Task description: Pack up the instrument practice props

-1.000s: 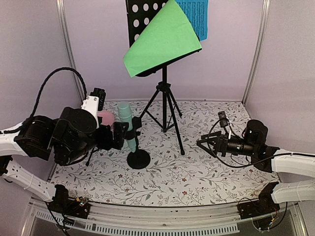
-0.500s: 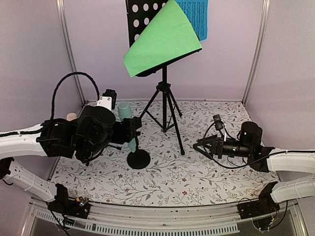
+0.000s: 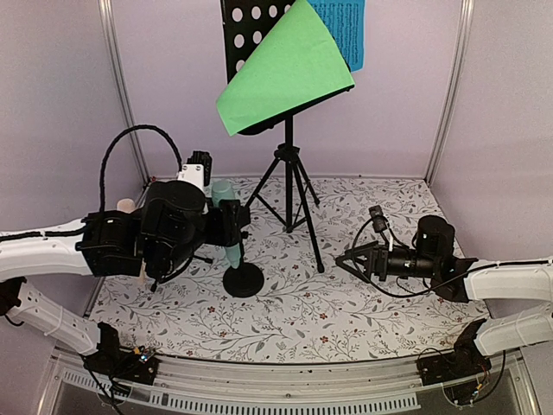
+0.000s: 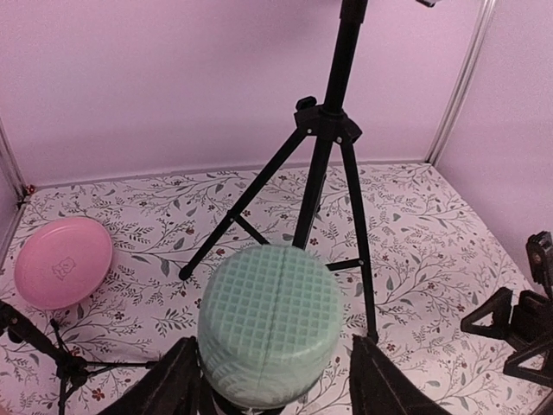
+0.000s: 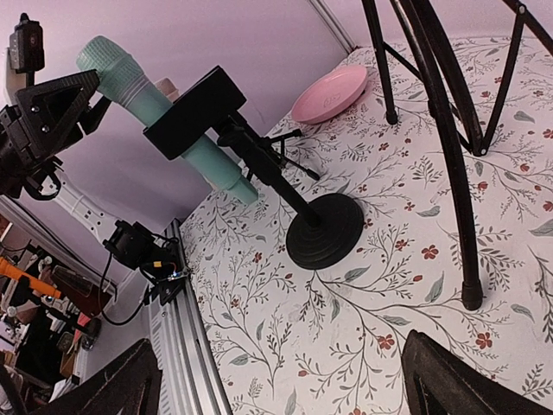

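A pink dish lies at far left on the floral worktop. Rightward, the left gripper has its jaws spread, 1 on each side of the mint microphone, just under its gridded head. Whether either pad touches it, I cannot tell. The microphone leans in the clip of a black round-based stand.

The step in hand looks like drawing the microphone out of that clip. It would go best by closing squarely on the body above the clip, then pulling along the microphone's own axis so the stand does not tip.

Centre-back, the music rack on its 3 legs carries the green sheet and the blue sheet. At right, the right gripper hovers low with its jaws wide apart, holding nothing. It could steady the stand's base.
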### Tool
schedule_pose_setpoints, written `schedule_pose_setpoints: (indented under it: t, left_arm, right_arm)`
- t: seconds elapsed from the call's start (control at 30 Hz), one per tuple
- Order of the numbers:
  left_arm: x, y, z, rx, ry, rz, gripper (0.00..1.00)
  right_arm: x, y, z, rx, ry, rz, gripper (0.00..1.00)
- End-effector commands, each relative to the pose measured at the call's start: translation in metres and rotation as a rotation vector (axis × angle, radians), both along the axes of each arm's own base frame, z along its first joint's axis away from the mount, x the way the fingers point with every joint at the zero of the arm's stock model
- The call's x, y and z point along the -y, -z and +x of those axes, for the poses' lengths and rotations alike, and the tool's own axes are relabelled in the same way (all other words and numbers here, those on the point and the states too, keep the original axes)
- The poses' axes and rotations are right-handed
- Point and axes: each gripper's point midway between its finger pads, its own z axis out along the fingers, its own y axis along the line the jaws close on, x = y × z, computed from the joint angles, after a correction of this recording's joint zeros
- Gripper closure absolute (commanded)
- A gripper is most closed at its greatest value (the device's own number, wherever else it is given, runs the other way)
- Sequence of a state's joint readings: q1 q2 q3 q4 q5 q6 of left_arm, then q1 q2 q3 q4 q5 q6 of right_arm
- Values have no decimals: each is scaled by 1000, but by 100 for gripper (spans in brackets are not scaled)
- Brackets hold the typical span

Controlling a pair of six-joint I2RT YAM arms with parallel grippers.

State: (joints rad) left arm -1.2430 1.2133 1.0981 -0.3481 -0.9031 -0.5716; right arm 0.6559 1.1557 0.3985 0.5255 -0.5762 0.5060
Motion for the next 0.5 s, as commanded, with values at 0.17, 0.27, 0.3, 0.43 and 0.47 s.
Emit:
schedule_pose_setpoints:
  t: [0.17,0.27,0.3,0.43,0.47]
  left_arm:
    - [2,4,10,20,-16,22,49]
    - [2,4,10,29,-11,37,55]
    - [4,4,10,31,-2,40,57]
    - [10,1,7,42,55,61,62]
    - [12,1,6,43,74,64,63]
  right_arm:
    - [-9,-15,6,22,-7,3,1]
    - [-14,-20,11,10,-12,-16,1]
    - [-15,-20,12,2,-12,-22,1]
    - [-19,-21,20,-59,2,-61,1]
    - [-20,-23,18,-72,-9,-56,1]
